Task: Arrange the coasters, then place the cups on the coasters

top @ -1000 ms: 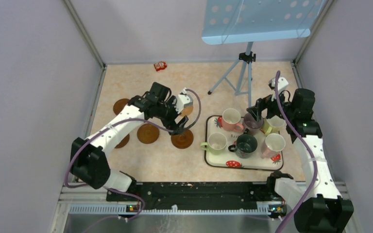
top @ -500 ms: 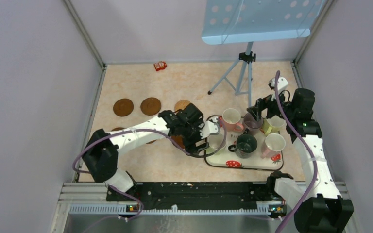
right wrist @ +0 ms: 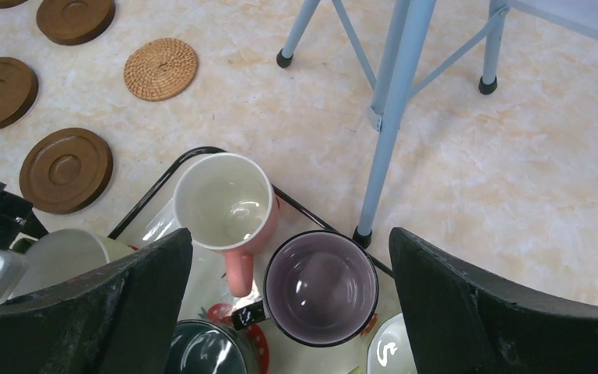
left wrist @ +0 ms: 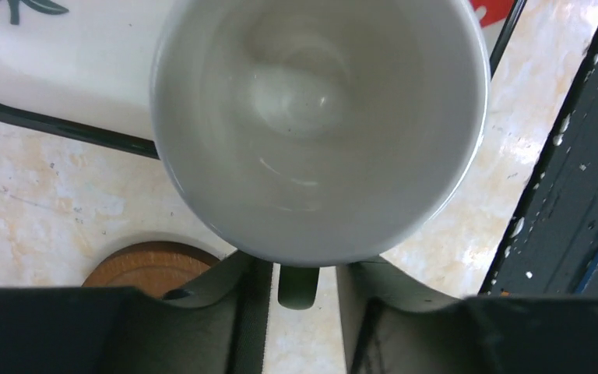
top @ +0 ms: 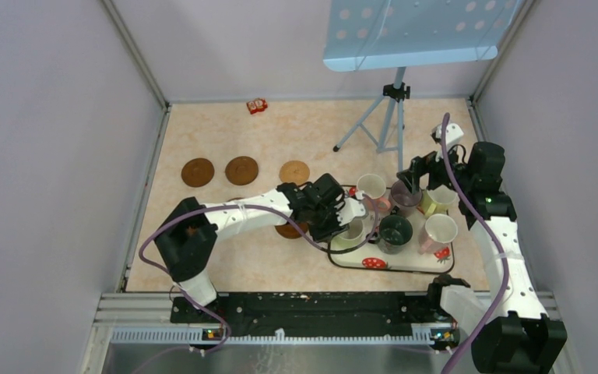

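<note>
A yellow-green cup (left wrist: pixel 319 117) with a pale inside stands at the near left corner of the strawberry-print tray (top: pixel 393 267). My left gripper (left wrist: pixel 304 273) straddles its handle (left wrist: pixel 297 287), jaws narrowed with slim gaps either side and the fingertips hidden under the rim. My right gripper (right wrist: pixel 288 249) hangs wide open above the mauve cup (right wrist: pixel 321 287) and the pink cup (right wrist: pixel 224 202). Dark green (top: pixel 395 231), light pink (top: pixel 439 231) and another yellow-green cup (top: pixel 436 201) share the tray. Three coasters (top: pixel 198 172) (top: pixel 241 170) (top: pixel 294 171) form a row; another coaster (left wrist: pixel 152 269) lies under my left wrist.
A blue stand on a tripod (top: pixel 389 117) rises behind the tray, one foot (right wrist: pixel 362 234) touching its far rim. A small red item (top: pixel 258 106) lies by the back wall. Walls close in on both sides. A black rail (left wrist: pixel 568 195) runs along the near edge.
My left arm swung right from the coasters to the tray, uncovering the back row. Its jaws narrowed round the yellow-green cup's handle. The right arm stayed still.
</note>
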{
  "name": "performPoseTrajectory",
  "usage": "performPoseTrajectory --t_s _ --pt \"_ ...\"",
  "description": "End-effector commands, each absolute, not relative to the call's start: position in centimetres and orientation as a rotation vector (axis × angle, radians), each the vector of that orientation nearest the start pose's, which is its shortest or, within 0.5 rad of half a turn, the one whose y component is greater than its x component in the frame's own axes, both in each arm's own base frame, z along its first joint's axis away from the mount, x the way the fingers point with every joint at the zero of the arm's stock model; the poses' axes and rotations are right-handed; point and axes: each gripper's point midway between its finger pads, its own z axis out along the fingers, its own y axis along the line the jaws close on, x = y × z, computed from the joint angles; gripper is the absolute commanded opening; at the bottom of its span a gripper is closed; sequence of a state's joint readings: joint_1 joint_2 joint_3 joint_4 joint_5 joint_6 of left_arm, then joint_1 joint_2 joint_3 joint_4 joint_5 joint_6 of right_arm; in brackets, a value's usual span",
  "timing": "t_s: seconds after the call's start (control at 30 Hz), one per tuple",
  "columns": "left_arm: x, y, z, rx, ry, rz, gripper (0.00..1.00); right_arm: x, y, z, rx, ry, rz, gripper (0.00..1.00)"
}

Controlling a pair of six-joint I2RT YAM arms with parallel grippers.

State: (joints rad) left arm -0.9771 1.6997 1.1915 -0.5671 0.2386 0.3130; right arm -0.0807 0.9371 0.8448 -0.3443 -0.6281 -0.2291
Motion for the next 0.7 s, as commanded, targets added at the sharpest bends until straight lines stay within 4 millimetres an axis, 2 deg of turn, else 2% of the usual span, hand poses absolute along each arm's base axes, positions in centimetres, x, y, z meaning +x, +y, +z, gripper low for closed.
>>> performPoseTrajectory --t_s 0.0,0.2,0.23,0.4,0.5,0.67 --pt "19.4 -35.6 8.6 1.621 2.04 -0.622 0.35 31.0 6.8 25.9 -0.489 1.814 0.393 0.95" --pt "18.7 -35.3 8.8 1.618 2.024 -0.662 0.02 31.2 6.7 26.5 -0.455 1.838 0.406 0.95" --pt "18.7 -35.1 9.0 1.615 2.023 -0.66 0.0 31.2 6.7 26.6 -0.454 1.839 0.41 0.95" --pt "19.1 -33.3 11.6 1.563 2.001 -0.695 0.0 31.1 7.1 27.2 -0.457 1.83 0.434 0.95" --pt "20.3 -31.5 14.5 1.481 1.968 -0.702 0.0 31.2 7.3 27.0 -0.459 1.831 0.448 0.95" --pt "25.5 -25.7 18.5 1.249 1.974 -0.641 0.0 31.9 7.5 25.6 -0.461 1.847 0.477 0.95"
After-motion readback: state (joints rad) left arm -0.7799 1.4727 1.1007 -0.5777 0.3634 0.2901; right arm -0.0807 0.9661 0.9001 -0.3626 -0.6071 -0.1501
